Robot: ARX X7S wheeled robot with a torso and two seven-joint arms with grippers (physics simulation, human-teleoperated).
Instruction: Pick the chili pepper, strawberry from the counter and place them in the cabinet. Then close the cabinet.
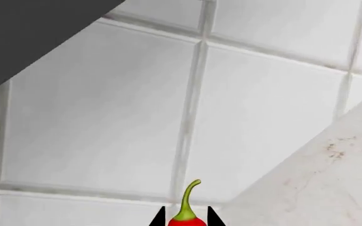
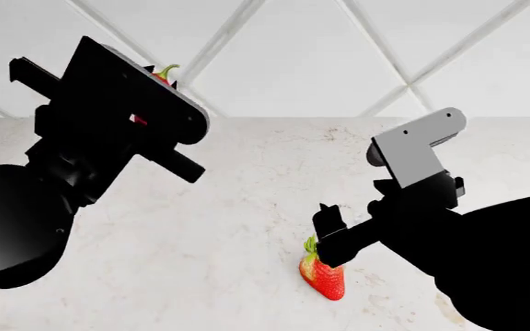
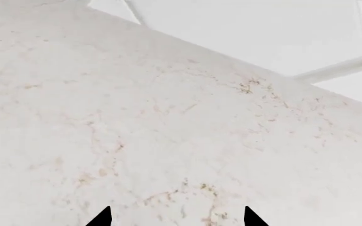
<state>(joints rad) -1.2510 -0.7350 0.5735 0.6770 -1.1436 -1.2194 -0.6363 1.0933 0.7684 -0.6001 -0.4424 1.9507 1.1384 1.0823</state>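
Observation:
My left gripper (image 1: 185, 219) is shut on the chili pepper (image 1: 188, 217). Its red body sits between the two black fingertips and its curved green stem points toward the tiled wall. In the head view the pepper's stem (image 2: 165, 70) peeks out above the raised left gripper (image 2: 154, 79). The strawberry (image 2: 323, 274) lies on the white marble counter (image 2: 246, 207), green cap up, right below my right gripper (image 2: 328, 238). The right gripper (image 3: 176, 219) is open and empty, with only bare counter between its fingertips. The cabinet is only partly in view, in the top left corner of the left wrist view.
A white tiled wall (image 2: 302, 55) stands behind the counter. A dark grey surface (image 1: 30, 33) fills one corner of the left wrist view. The counter's marble (image 3: 137, 117) fills most of the right wrist view.

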